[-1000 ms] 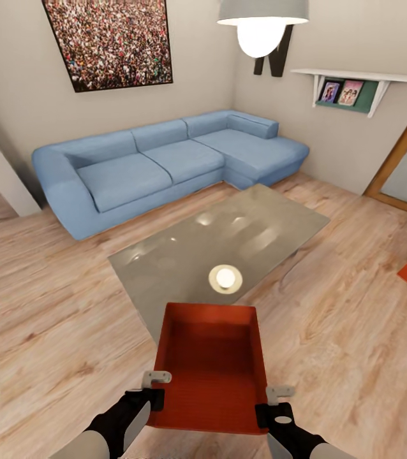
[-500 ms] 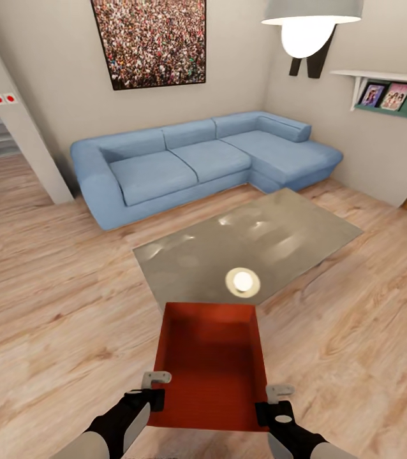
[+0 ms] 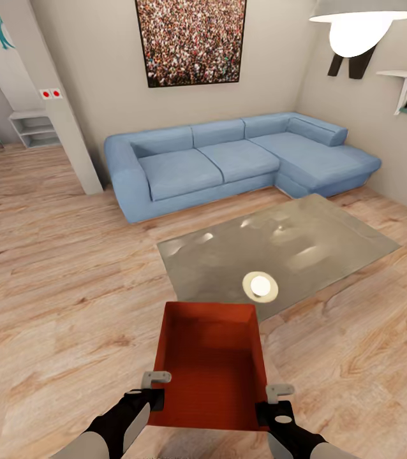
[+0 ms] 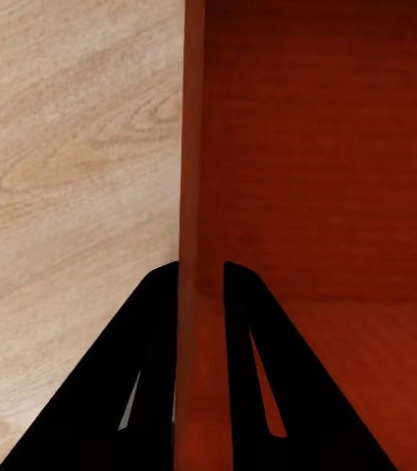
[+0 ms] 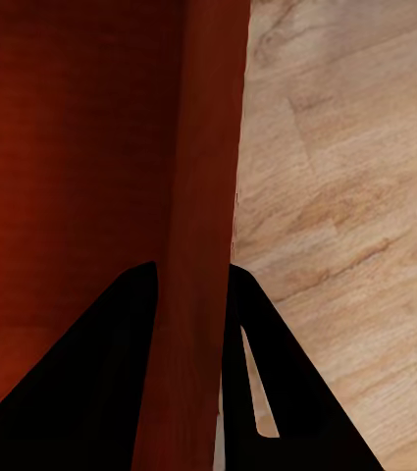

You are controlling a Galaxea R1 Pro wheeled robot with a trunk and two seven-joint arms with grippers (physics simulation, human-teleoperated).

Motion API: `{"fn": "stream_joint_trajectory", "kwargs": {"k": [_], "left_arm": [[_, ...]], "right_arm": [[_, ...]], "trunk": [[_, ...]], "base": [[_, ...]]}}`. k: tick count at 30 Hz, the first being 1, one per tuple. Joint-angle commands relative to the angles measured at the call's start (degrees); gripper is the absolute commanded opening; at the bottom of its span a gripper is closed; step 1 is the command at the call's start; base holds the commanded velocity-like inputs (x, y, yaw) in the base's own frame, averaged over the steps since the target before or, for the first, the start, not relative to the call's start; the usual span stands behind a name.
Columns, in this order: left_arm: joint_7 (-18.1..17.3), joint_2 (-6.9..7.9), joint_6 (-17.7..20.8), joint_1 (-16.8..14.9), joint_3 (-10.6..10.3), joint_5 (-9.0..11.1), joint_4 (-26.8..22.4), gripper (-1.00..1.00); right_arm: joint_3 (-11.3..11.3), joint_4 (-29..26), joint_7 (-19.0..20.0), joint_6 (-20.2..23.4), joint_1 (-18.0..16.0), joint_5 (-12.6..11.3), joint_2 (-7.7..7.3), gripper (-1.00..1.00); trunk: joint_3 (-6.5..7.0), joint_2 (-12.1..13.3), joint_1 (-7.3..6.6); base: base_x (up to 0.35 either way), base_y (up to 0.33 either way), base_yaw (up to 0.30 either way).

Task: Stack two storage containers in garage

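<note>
- One storage container (image 3: pixel 211 366) is up off the wood floor (image 3: pixel 57 280), carried between both arms in front of the robot's trunk, its open top facing up and nothing inside it.
- We stand in the living room: the blue sofa (image 3: pixel 229 159) runs along the far wall and the glass-topped table (image 3: pixel 280 252) sits just beyond the container's far end.
- So I judge the task at an early stage: this bin has been picked up but must be taken to the garage, set down there, and the second bin fetched and stacked.
- The left gripper (image 3: pixel 155 389) is clamped on the container's left wall near the end nearest the robot; in the left wrist view one finger (image 4: pixel 154 324) sits outside the thin wall and one inside.
- The right gripper (image 3: pixel 273 400) pinches the right wall at the matching spot, fingers (image 5: pixel 120 324) straddling it the same way.
- The bin hangs level between them, long axis pointing away from the robot.
</note>
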Motion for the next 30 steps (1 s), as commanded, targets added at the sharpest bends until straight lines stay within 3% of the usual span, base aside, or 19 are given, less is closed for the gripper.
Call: {"fn": "stream_joint_trajectory", "kwargs": {"k": [1,30], "left_arm": [[-0.3,0.11,-0.6,-0.1,-1.7,0.9,-0.3,-1.00],[-0.3,0.11,-0.7,0.0,-1.7,0.9,-0.3,-1.00]], "right_arm": [[0.2,0.4,-0.2,0.5,0.0,-1.8,-0.24,-1.00],[0.2,0.4,-0.3,0.5,0.0,-1.8,-0.24,-1.00]], "trunk": [[-0.11,-0.1,0.03],[-0.68,-0.1,0.03]], "base": [[0.000,0.000,0.270],[0.000,0.000,0.270]]}}
